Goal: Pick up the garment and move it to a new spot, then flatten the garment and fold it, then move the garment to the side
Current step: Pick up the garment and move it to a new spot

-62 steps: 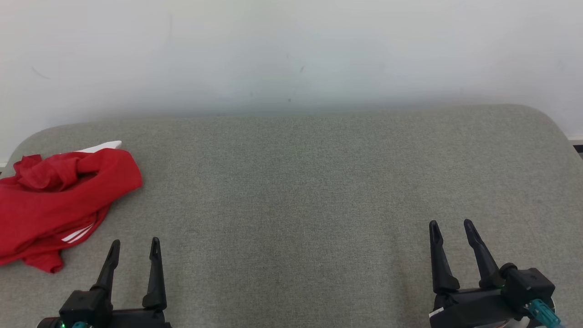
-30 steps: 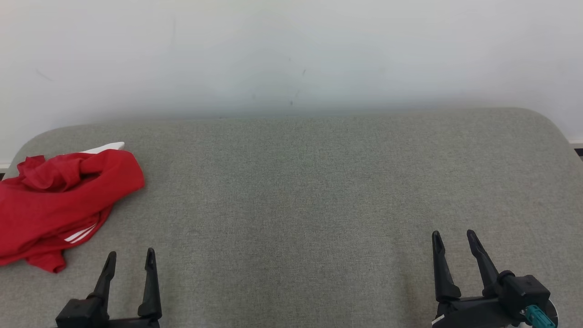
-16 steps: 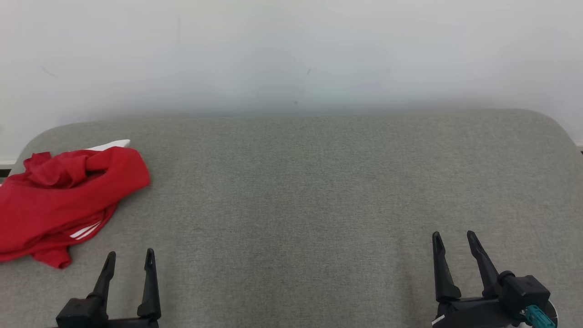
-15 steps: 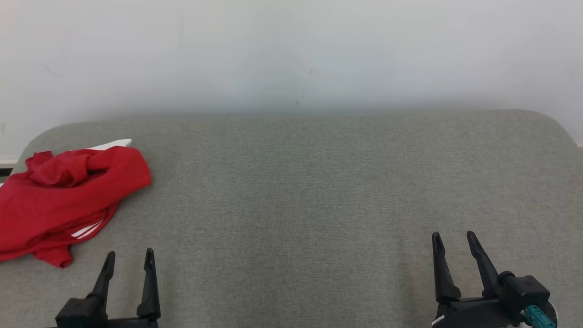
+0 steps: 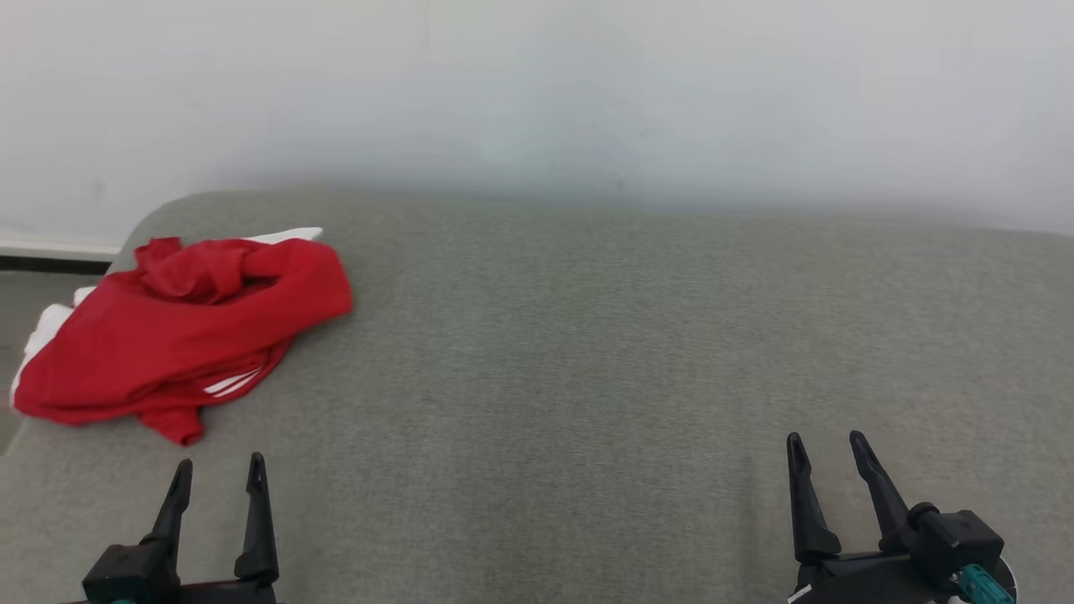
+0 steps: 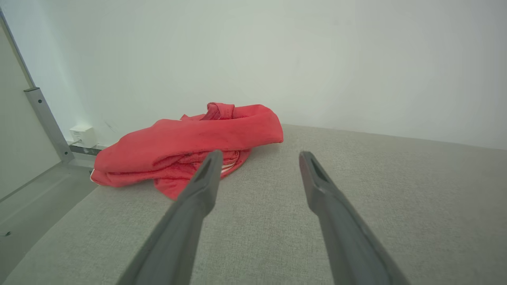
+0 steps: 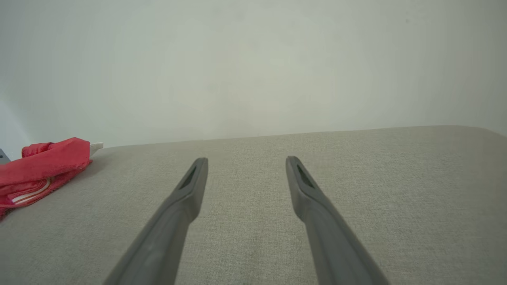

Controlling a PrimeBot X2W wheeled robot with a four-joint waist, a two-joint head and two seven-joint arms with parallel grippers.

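A crumpled red garment [image 5: 189, 323] with white stripes and white parts lies in a heap at the far left end of the grey upholstered surface [image 5: 587, 377]. My left gripper [image 5: 218, 470] hovers open just in front of it, nothing between its fingers. In the left wrist view the red garment [image 6: 190, 138] sits a little ahead and to the left of the left gripper [image 6: 259, 156]. My right gripper [image 5: 822, 445] is open and empty at the lower right, far from the cloth. In the right wrist view the garment [image 7: 39, 168] is at the left edge, beyond the open right gripper [image 7: 245, 162].
A pale wall [image 5: 537, 92] rises right behind the grey surface. Off its left end lie a floor and a baseboard [image 5: 50, 252]. In the left wrist view a metal post [image 6: 47, 122] and a small white box [image 6: 83, 134] stand by the wall.
The head camera has turned left, so the whole picture has shifted right and the garment's left edge and the floor now show. Both grippers sit slightly lower; the garment itself has not moved.
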